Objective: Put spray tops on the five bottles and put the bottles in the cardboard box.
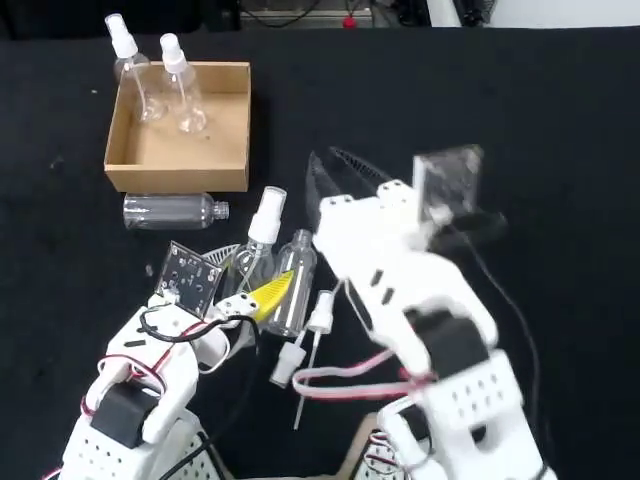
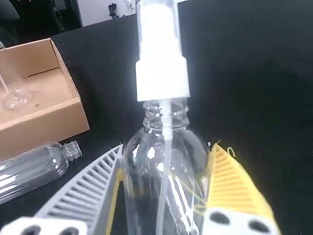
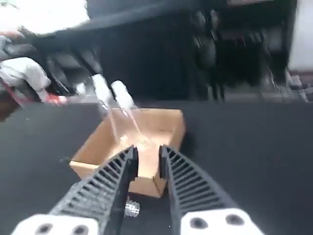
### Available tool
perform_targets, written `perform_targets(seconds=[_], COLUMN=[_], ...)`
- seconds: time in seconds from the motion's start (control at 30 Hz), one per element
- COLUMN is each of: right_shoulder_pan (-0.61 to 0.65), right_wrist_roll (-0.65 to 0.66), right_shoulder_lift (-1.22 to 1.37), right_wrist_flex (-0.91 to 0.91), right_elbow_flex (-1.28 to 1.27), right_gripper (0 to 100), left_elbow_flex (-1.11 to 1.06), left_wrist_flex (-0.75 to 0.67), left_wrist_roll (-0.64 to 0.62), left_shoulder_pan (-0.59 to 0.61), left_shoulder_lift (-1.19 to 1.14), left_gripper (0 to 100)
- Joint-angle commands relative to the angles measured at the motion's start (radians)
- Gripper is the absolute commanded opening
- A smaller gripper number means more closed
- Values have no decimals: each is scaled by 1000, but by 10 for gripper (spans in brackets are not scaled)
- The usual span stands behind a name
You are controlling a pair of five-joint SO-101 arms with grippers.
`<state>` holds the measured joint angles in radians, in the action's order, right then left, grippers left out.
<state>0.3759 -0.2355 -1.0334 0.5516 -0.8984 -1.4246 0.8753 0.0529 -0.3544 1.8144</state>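
My left gripper (image 1: 250,280) is shut on a clear upright bottle (image 2: 161,186), which stands between its grey and yellow fingers. A white spray top (image 2: 161,73) sits on that bottle's neck, with its tube hanging down inside. Beside it, a second clear bottle (image 1: 295,280) has no top. A loose spray top (image 1: 312,335) with its tube lies on the black table. Another uncapped bottle (image 1: 175,210) lies in front of the cardboard box (image 1: 108,150). Two capped bottles (image 1: 165,85) stand in the box. My right gripper (image 3: 148,149) hovers nearly shut and holds nothing, short of the box (image 3: 168,139).
The black table (image 1: 500,120) spreads wide to the right of the box. The right arm's white body (image 1: 420,300) rises over the table's middle, close beside the held bottle and the loose top. Cables trail near the front edge.
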Motion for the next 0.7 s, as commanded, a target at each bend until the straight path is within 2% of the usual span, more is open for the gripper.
perform_targets(seconds=[0.0, 0.13, 0.33, 0.47, 0.67], right_shoulder_pan=[-44, -80, -43, 0, 78], right_wrist_roll=[5, 9, 12, 12, 14], right_shoulder_lift=[171, 341, 535, 518, 326], right_wrist_flex=[-132, -299, -307, -305, -218], right_elbow_flex=[16, 50, 116, 94, 39], right_gripper=[83, 82, 83, 83, 84], left_elbow_flex=[54, 54, 54, 54, 54], left_wrist_flex=[2, 2, 2, 2, 2], left_wrist_roll=[-3, -3, -3, -3, -3], left_shoulder_pan=[-7, -7, -7, -7, -7], left_shoulder_lift=[12, 12, 12, 12, 12], left_gripper=[245, 245, 245, 245, 245])
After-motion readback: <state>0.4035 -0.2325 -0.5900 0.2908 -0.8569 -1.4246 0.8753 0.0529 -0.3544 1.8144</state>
